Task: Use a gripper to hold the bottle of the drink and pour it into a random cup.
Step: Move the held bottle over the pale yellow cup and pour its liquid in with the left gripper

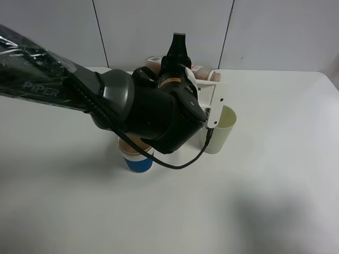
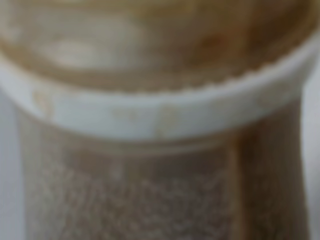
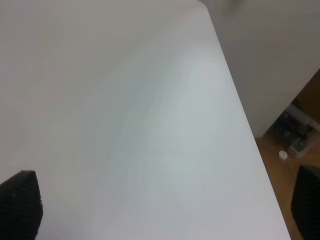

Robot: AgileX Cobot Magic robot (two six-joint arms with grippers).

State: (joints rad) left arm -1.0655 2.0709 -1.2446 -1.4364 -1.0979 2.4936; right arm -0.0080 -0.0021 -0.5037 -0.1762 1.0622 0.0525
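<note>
Left end effector, on the arm marked PIPER: closed around the bottle of the drink, which lies roughly level above the worktop, neck end toward the cup. That cup, pale yellow-green, stands upright just beside the white bracket. Partly under the arm: blue-and-white ribbed cup. Right end effector: fingers wide apart, nothing between them, near the worktop's edge.

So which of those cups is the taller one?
The pale yellow-green cup on the right; the blue ribbed cup, half under the arm, is much shorter.
</note>
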